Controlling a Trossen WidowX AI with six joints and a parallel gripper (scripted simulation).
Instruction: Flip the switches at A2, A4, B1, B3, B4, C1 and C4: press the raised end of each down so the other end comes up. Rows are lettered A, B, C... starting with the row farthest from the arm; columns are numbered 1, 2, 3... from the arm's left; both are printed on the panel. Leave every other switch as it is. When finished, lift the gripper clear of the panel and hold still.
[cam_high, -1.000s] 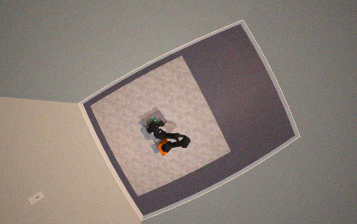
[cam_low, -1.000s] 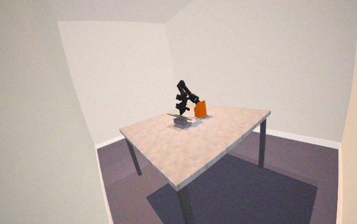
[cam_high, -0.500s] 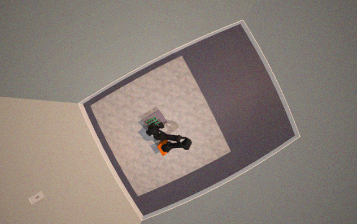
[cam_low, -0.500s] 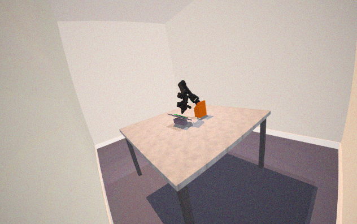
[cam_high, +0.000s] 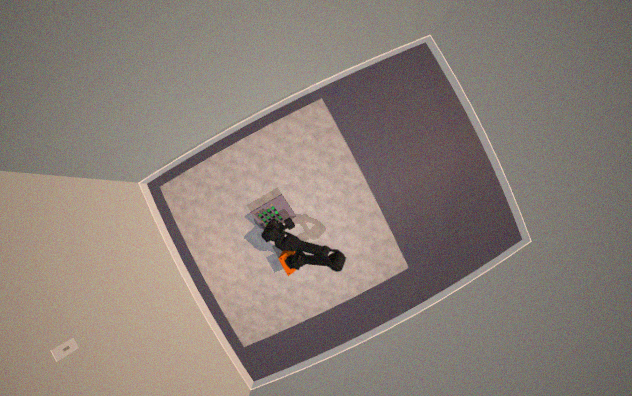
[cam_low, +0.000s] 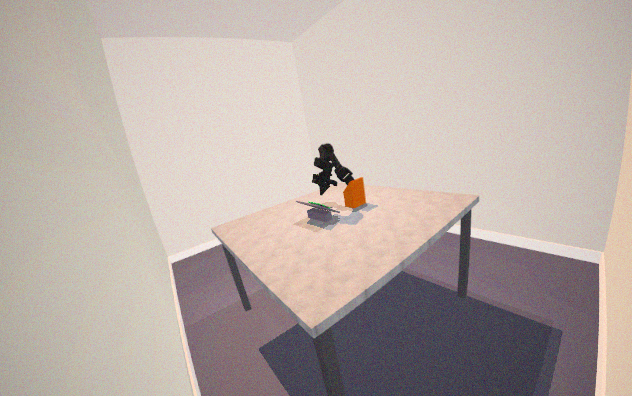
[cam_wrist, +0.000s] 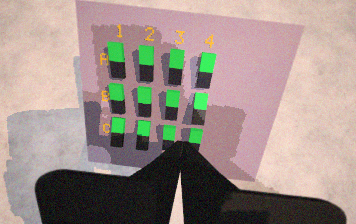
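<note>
The switch panel (cam_high: 285, 203) (cam_low: 301, 202) (cam_wrist: 270, 75) shows its printed letters and numbers in the wrist view. Switches A2 (cam_wrist: 146, 55), A4 (cam_wrist: 207, 62), B1 (cam_wrist: 116, 92), B3 (cam_wrist: 172, 97), B4 (cam_wrist: 200, 101), C1 (cam_wrist: 117, 125) and C4 (cam_wrist: 195, 135) each show a green far half and a dark near half. B4 looks brighter, its dark half greyer. I cannot tell surely which ends are raised. My gripper (cam_low: 323, 193) (cam_wrist: 182, 146) is shut and empty, its tip above the panel. In the wrist view it covers the near ends of C3 and C4.
The other switches, A1, A3, B2, C2 and C3, stand close around the named ones. The panel rests tilted on a block (cam_low: 318, 214) on the table (cam_high: 340, 190) (cam_low: 350, 255). The orange arm base (cam_high: 287, 264) (cam_low: 355, 194) stands beyond the panel's near side.
</note>
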